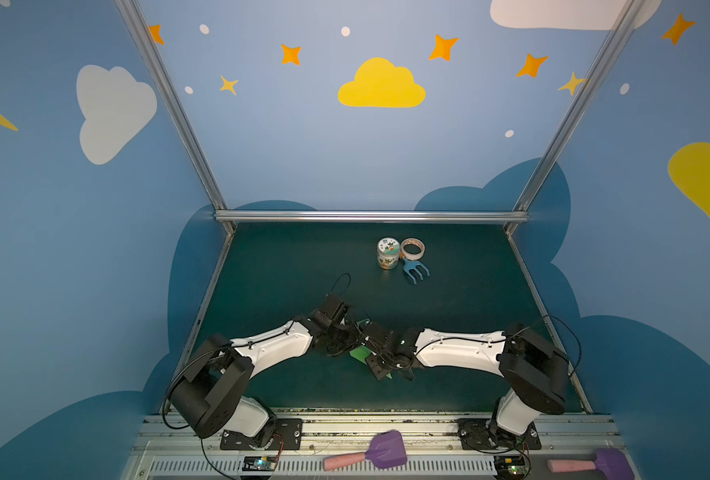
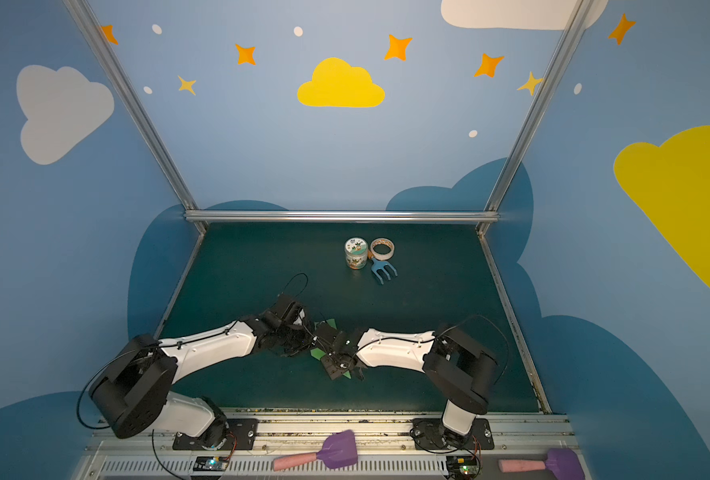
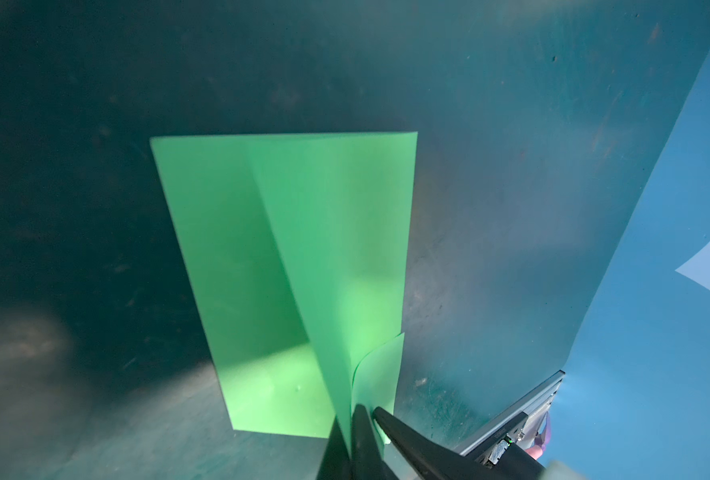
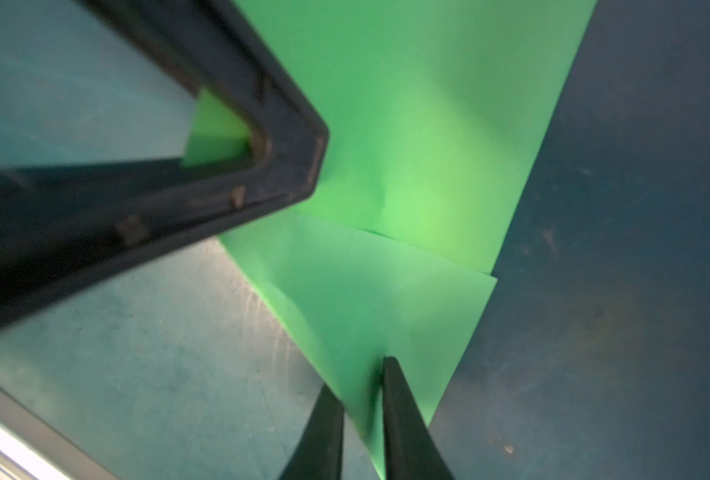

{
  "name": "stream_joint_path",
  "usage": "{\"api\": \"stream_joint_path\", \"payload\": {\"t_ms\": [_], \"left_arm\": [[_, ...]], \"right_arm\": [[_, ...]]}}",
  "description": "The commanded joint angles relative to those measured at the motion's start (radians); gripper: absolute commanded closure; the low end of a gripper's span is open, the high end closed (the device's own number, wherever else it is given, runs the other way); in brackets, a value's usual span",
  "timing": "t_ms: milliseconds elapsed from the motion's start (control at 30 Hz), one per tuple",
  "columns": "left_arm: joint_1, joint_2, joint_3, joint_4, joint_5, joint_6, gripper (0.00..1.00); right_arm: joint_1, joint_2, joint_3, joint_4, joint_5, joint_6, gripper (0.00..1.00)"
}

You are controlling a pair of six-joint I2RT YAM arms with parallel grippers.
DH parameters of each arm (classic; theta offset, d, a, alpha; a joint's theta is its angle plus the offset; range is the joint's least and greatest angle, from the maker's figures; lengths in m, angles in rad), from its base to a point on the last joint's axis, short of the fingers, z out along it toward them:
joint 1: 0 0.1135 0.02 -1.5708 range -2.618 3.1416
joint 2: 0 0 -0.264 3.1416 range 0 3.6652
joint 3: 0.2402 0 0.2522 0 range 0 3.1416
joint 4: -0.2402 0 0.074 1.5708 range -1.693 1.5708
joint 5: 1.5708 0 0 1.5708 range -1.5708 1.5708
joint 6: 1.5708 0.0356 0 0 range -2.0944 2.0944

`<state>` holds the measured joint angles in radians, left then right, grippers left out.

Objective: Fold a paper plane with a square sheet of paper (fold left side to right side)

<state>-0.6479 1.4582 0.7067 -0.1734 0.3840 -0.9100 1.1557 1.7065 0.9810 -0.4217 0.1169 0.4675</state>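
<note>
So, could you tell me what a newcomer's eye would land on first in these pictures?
The bright green sheet of paper, partly folded with one flap raised, glows against the dark green table near its front centre. Both arms meet over it: the left gripper pinches the raised flap, and the right gripper straddles an edge with a narrow gap showing. At the back sit a printed jar, a tape roll and a blue toy rake.

On the table (image 2: 428,311), the square sheet of paper (image 2: 316,353) is largely hidden beneath the meeting wrists of the left arm (image 2: 212,349) and right arm (image 2: 395,349).
</note>
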Motion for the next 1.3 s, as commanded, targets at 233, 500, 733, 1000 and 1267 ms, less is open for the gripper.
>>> {"api": "stream_joint_path", "payload": {"t_ms": [233,500,733,1000,1267], "left_arm": [[0.012,-0.024,-0.004,-0.027,-0.002,0.032,0.96],[0.016,-0.027,0.003,-0.037,0.002,0.038,0.96],[0.018,-0.041,0.038,-0.076,0.0,0.067,0.81],[0.03,-0.115,0.09,-0.18,-0.067,0.106,0.44],[0.033,-0.16,0.067,-0.195,-0.087,0.111,0.57]], "right_arm": [[0.005,0.005,-0.028,-0.02,0.039,0.014,0.8],[0.004,0.007,-0.028,-0.019,0.033,0.009,0.98],[-0.005,0.008,-0.055,0.009,0.007,0.023,1.0],[-0.036,-0.008,-0.131,0.094,-0.069,0.087,1.0],[-0.095,-0.033,-0.229,0.21,-0.193,0.181,1.0]]}}
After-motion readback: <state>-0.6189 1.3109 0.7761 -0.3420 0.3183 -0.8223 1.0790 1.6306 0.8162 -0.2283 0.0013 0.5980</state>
